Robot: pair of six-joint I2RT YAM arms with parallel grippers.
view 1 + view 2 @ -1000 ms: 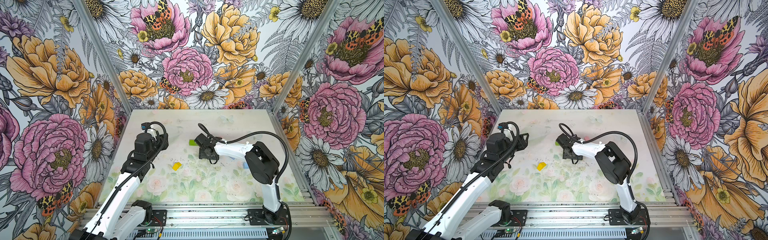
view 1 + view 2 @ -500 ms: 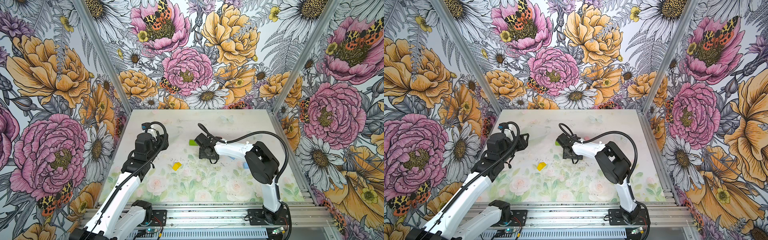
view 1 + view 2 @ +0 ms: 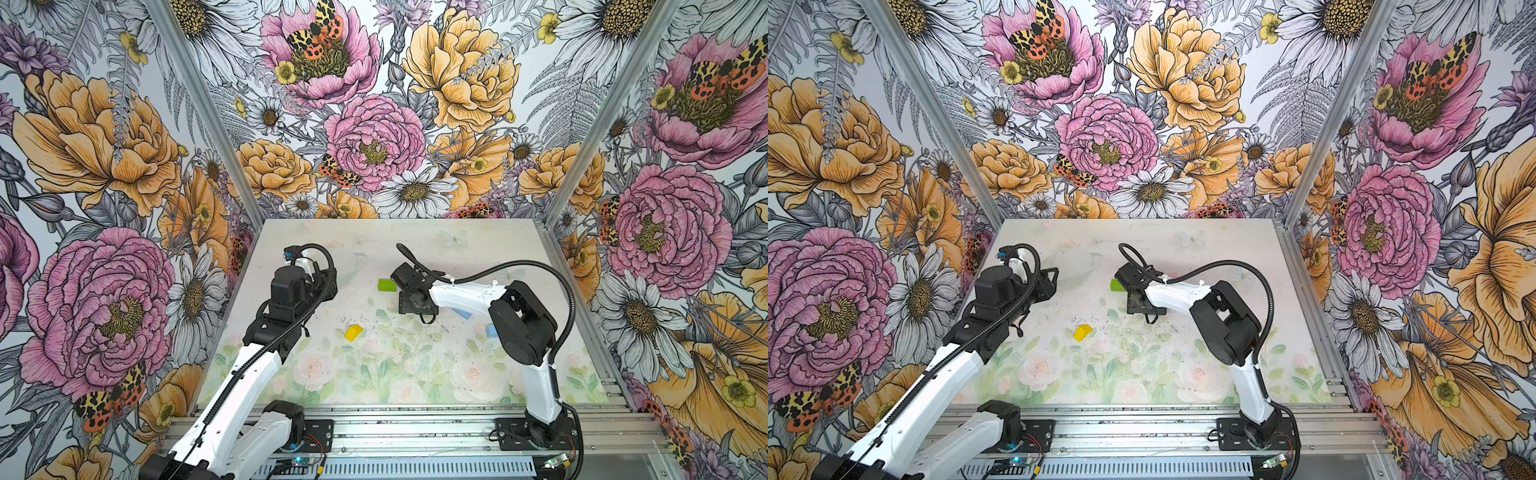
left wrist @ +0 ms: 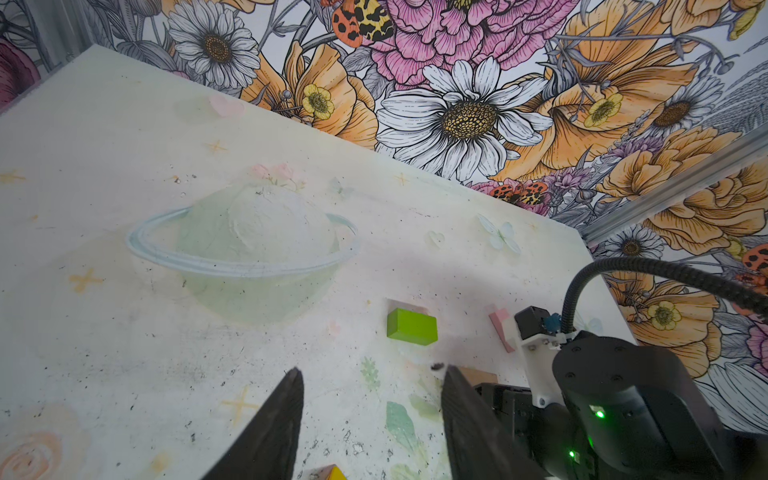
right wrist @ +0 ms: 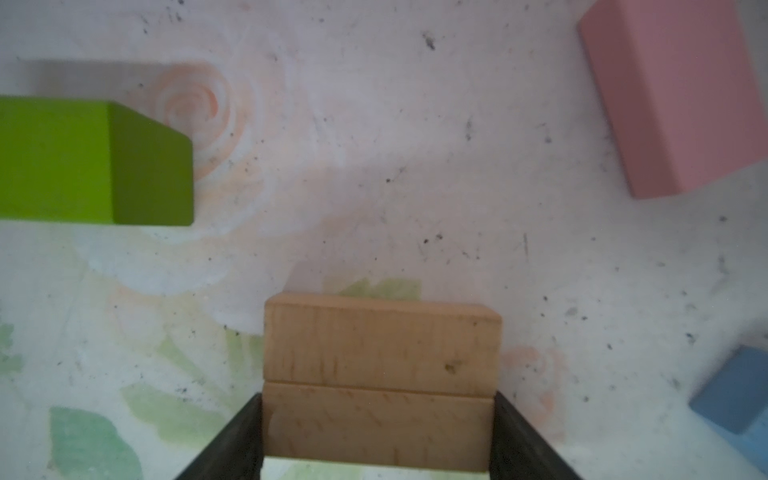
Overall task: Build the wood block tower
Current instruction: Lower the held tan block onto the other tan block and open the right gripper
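- While the right pincer works at the tan planks, the task appears to be at its base-laying step: no block rests on the planks.
- Right pincer state: the jaws sit flush against the two short ends of the nearer plank, pinching the pair. The planks meet along one long seam. The wrist view does not show whether they are stacked or side by side.
- Left pincer state: jaws spread, nothing between them. It hovers over the tabletop, apart from every block.
- Block positions:
  - The green brick lies just beside the right pincer.
  - The pink brick and a light blue block lie near the planks, on the far side from the green brick.
  - The yellow roof-shaped piece lies alone between the two arms.
- Next move, as a judgement: seat the planks flat and square, spread the jaws, then lift straight away so the base does not shift.
- The following pick probably calls for the pink or light blue piece, both close to the right arm. The left pincer is free for a later fetch.
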